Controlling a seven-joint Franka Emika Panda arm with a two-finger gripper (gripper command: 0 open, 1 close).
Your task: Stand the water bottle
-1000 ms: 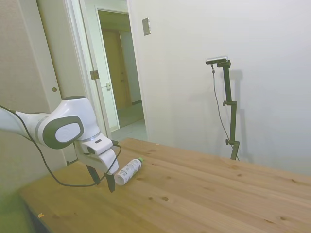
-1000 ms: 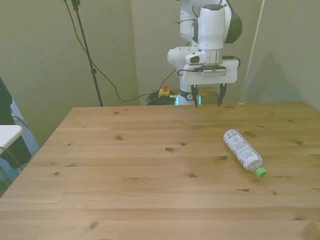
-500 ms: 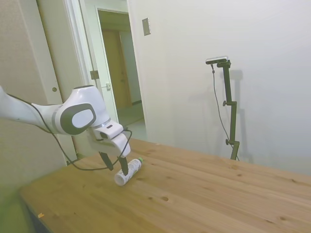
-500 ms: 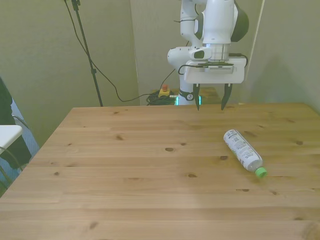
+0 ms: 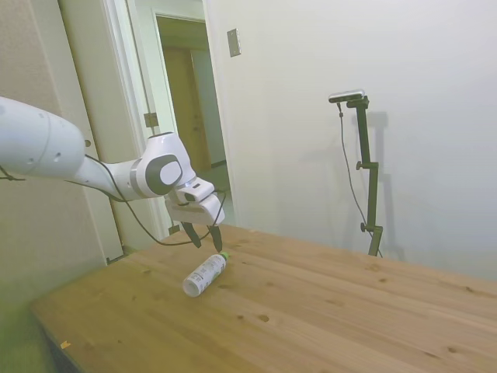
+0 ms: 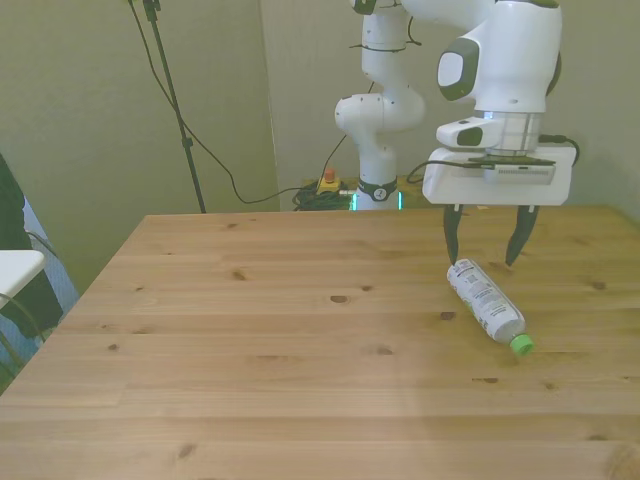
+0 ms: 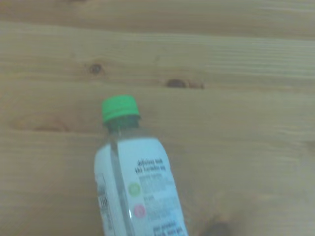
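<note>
The water bottle (image 6: 487, 304) lies on its side on the wooden table (image 6: 250, 350), at the front view's right. It is clear plastic with a white label and a green cap (image 6: 521, 346). In the side view the water bottle (image 5: 204, 274) lies with its cap toward the far side. My gripper (image 6: 486, 248) hangs open just above the bottle's base end, fingers pointing down, one on either side of it and apart from it. The side view shows the gripper (image 5: 204, 237) above the bottle. In the wrist view the bottle (image 7: 135, 182) and its green cap (image 7: 119, 107) fill the middle.
An open doorway (image 5: 194, 148) stands behind the table's far side in the side view. Cables and a thin stand (image 6: 175, 110) rise behind the table at the front view's left. The table edge (image 5: 46, 330) runs well away from the bottle's side.
My gripper has swung toward the front view's right and forward, from near the table's far edge to a place right over the bottle. It stayed open. The bottle has not moved.
</note>
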